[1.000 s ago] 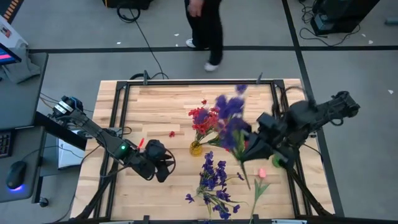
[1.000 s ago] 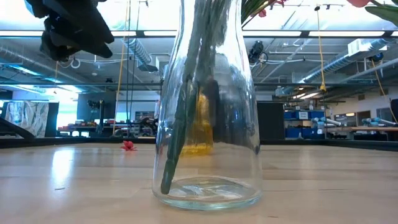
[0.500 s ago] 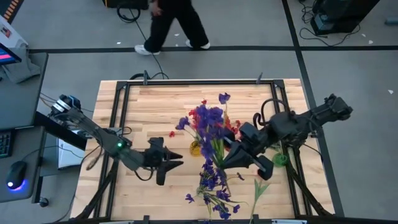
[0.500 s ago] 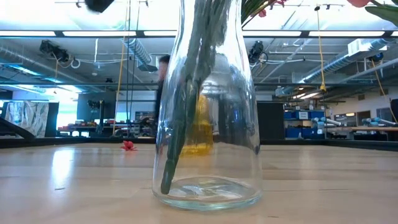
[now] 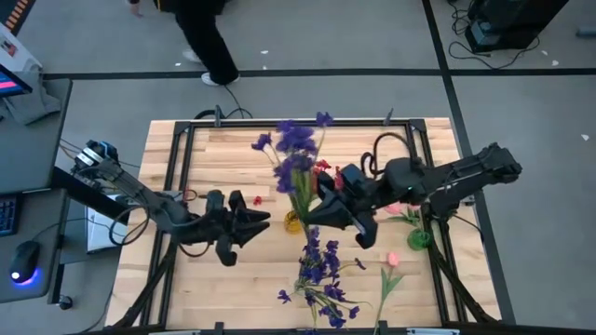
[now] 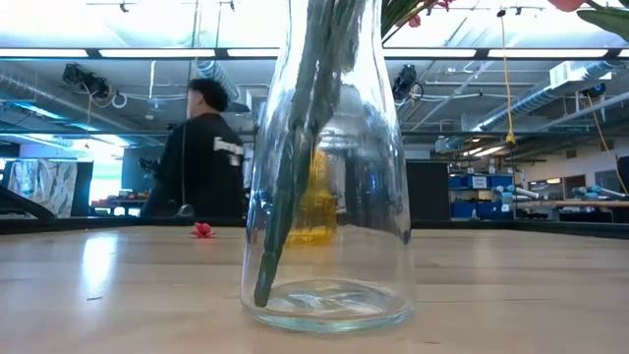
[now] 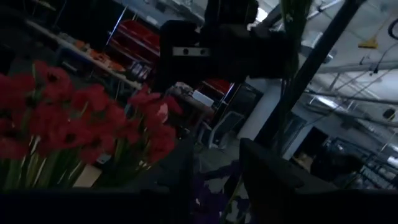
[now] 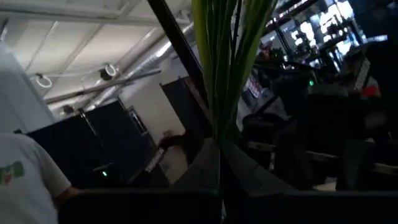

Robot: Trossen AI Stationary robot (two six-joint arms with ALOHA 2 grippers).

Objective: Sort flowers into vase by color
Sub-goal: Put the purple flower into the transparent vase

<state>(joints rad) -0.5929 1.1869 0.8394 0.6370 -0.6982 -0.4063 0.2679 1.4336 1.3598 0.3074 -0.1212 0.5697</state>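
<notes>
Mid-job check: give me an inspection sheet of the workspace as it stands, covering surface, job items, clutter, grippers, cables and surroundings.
Surface: wooden table inside a black frame.
Job's things: purple sprig held by its stems above the table's middle; red flowers in a small yellow vase; purple flowers in a clear glass vase at the near edge; pink buds upright on the right.
Clutter: a red petal on the wood.
Grippers: right gripper shut on purple sprig; left gripper empty, jaws apart, beside the yellow vase.
Cables: black cable across the floor behind the table.
Surroundings: a person walking behind the table.
</notes>
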